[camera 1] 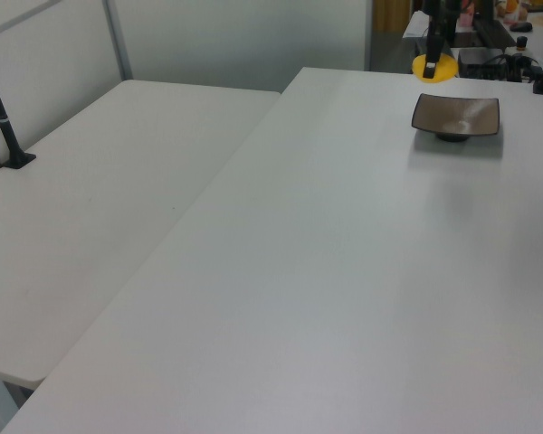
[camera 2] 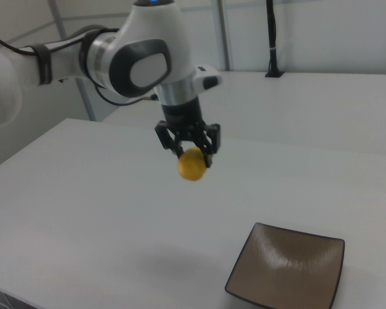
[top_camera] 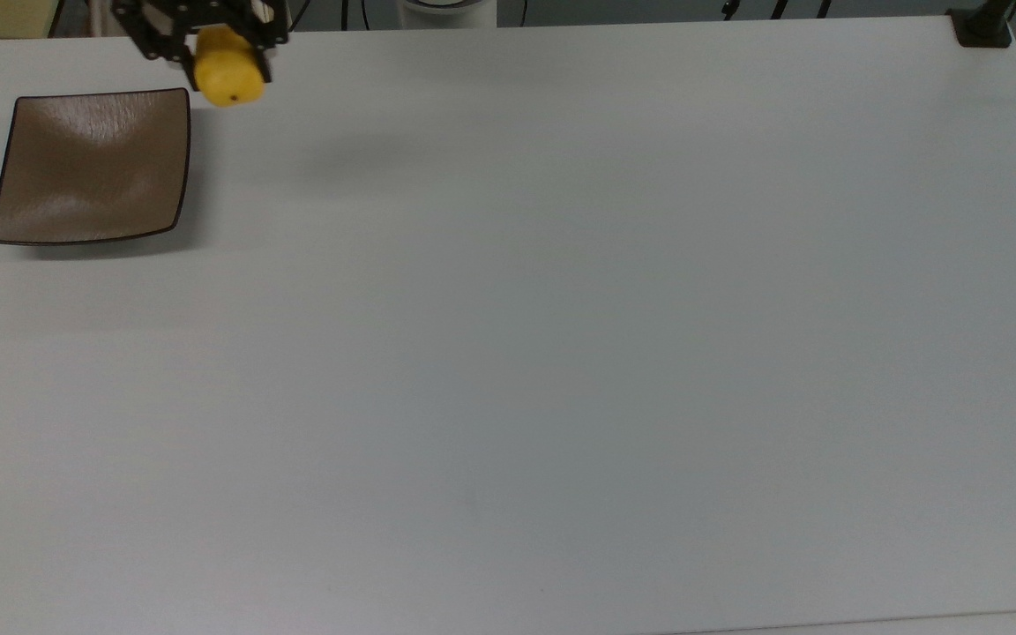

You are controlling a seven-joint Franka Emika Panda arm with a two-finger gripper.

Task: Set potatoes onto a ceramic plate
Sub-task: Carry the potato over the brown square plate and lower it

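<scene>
white table [top_camera: 561,353], brown ceramic plate [top_camera: 89,168] resting on it
</scene>
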